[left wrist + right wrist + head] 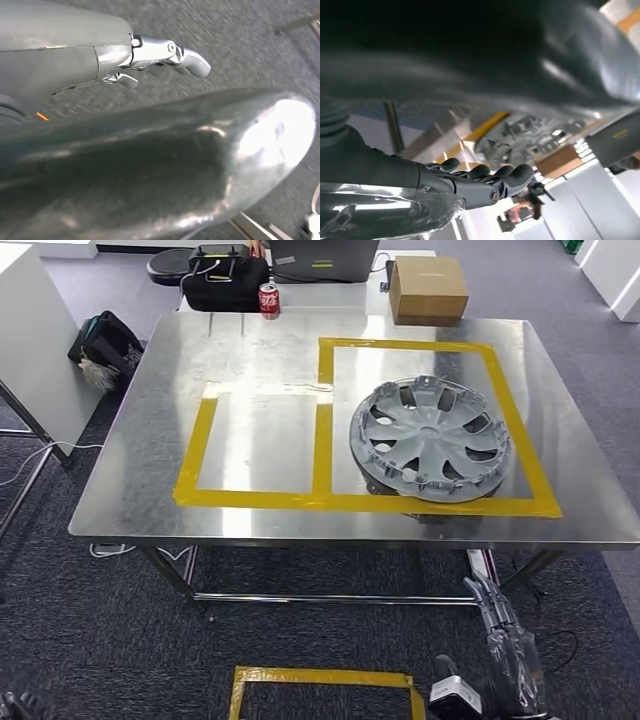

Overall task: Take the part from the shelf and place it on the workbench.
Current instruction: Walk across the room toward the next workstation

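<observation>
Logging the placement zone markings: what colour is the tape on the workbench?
Yellow tape, clearest in the head view.

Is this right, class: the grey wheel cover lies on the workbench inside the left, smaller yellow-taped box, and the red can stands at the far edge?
Not quite. The head view shows the wheel cover inside the right, larger taped box on the workbench. The red can does stand at the far edge.
</observation>
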